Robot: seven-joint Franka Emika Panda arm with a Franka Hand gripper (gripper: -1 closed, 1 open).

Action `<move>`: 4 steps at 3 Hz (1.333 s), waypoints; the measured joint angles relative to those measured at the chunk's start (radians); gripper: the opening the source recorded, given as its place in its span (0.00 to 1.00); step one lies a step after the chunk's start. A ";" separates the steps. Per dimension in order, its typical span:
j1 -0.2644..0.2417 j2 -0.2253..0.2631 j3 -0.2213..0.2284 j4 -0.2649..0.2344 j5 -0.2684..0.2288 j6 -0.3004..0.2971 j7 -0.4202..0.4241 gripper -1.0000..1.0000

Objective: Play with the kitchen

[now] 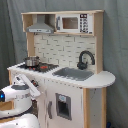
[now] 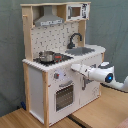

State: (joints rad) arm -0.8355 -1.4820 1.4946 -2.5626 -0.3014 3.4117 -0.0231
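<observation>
In the first exterior view, the child-size toy kitchen of white panels and pale wood [image 1: 70,75] fills the frame. A small metal pot [image 1: 31,61] sits on the hob at about ten o'clock from the grey sink [image 1: 74,74], and the curved black faucet [image 1: 85,59] stands at the sink's two o'clock. The white robot arm [image 1: 20,92] reaches up from seven o'clock, its tip close against the front panel below the hob. The tool itself is visible here.

In the second exterior view, the kitchen stands on a wooden table [image 2: 100,112]. The arm comes in from four o'clock, and the tool [image 2: 76,67] points at the front edge just under the counter, beside the round knobs [image 2: 59,76] and above the oven door [image 2: 65,95]. It seems to touch the panel, though I cannot tell how far its fingers are parted or whether they hold anything.

The step in hand is probably working a knob or the oven door. Doing it well means a slow, square approach, light contact so the kitchen does not shift, and staying below the counter lip to spare the pot.
</observation>
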 joint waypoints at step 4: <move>0.001 0.000 -0.001 -0.003 0.001 0.008 0.429 0.00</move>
State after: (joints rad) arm -0.8341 -1.4820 1.4932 -2.5652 -0.3006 3.4197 0.4055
